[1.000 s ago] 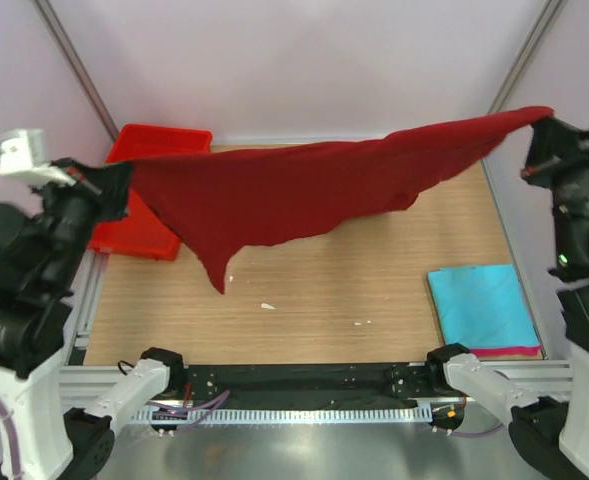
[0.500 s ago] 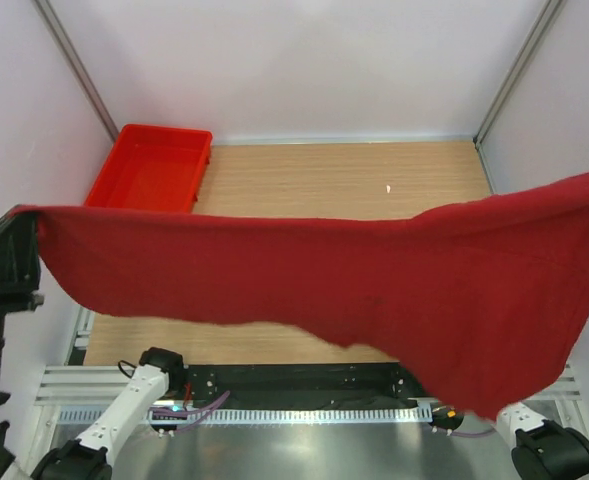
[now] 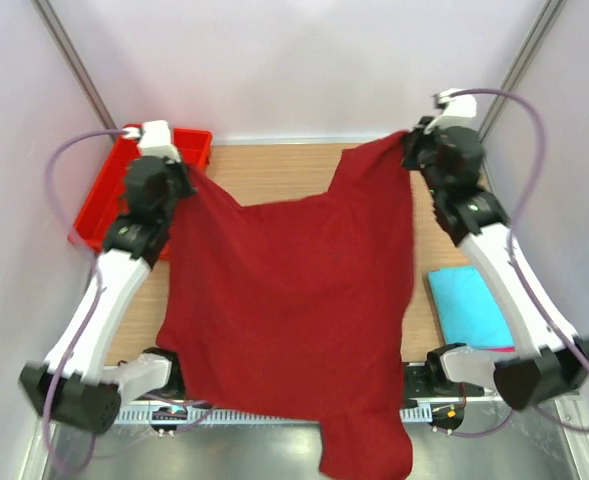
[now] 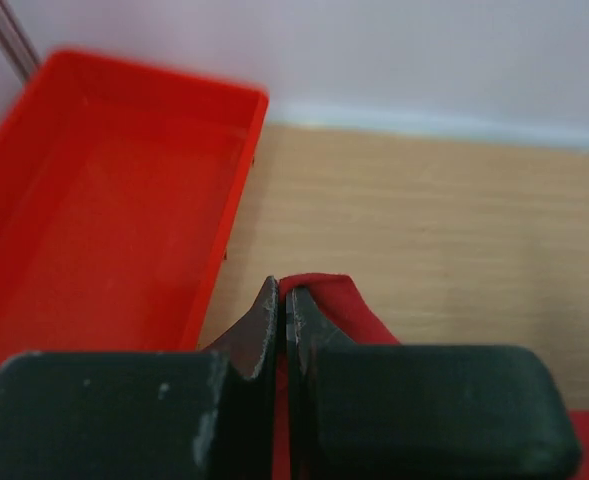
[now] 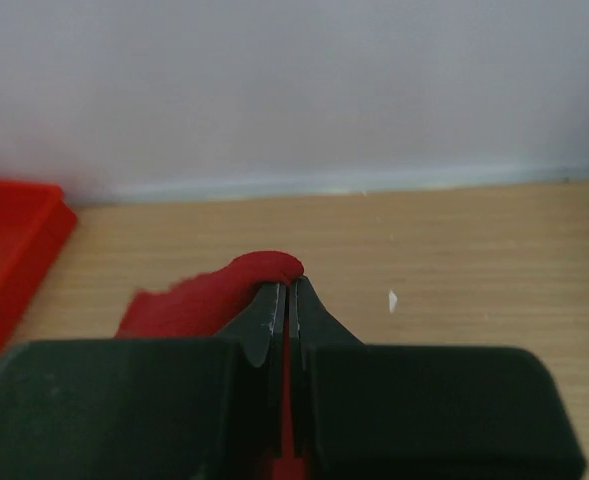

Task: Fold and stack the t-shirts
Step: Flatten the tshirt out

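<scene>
Two of three look done already. The turquoise shirt [image 3: 472, 305] is folded flat at the right near corner of the desk [image 3: 284, 170], with the edge of a pink shirt [image 3: 509, 351] showing underneath. The maroon shirt [image 3: 284, 320] isn't folded yet (so that, plus stacking it, is what's left). It's held by two far corners, one pinched tight in the left fingers [image 4: 257, 332], the other in the right fingers [image 5: 261, 325]. Its long axis runs far to near — the loose end is draped past the desk's near edge.

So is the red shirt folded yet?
No, spread out: the maroon shirt hangs open between the left gripper and right gripper, each pinching it.
</scene>
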`<action>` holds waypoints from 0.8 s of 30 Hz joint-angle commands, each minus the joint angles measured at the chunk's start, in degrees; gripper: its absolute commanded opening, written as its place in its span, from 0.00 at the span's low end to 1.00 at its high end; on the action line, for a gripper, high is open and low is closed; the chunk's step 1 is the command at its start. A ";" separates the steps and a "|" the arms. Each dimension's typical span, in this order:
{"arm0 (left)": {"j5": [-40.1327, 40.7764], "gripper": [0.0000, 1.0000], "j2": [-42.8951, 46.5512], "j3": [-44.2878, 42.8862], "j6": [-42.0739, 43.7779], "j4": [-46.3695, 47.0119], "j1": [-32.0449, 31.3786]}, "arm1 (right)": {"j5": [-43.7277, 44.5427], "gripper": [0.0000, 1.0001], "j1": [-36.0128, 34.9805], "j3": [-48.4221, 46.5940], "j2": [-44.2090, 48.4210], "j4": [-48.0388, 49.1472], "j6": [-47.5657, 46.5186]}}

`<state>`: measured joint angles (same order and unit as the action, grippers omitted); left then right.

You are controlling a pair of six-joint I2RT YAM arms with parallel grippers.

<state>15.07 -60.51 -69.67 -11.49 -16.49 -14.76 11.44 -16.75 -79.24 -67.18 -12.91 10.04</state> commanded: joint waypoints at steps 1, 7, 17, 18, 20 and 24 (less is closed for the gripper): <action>2.60 0.00 -7.22 5.67 0.42 15.77 2.71 | 5.07 0.01 0.32 4.35 -3.98 11.47 -3.10; 0.75 0.00 -32.59 1.74 -1.61 24.49 4.13 | 3.50 0.01 5.41 4.90 -20.94 17.48 -4.68; -2.50 0.00 -52.51 -12.94 -2.05 21.59 4.83 | -0.63 0.01 7.61 -11.36 -39.25 13.26 -9.87; -1.98 0.00 -52.78 -13.47 -1.88 21.41 4.83 | -0.81 0.01 7.87 -11.81 -40.04 11.69 -9.87; -0.93 0.00 -53.39 -14.09 -1.70 21.15 5.01 | -1.33 0.01 8.31 -12.51 -40.31 11.24 -9.78; 0.66 0.00 -54.27 -15.76 -2.49 18.34 6.15 | -1.60 0.01 9.37 -12.60 -40.14 10.62 -9.87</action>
<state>13.37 -114.17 -82.78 -13.15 0.84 -10.02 10.35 -8.62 -88.73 -108.57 -3.75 1.26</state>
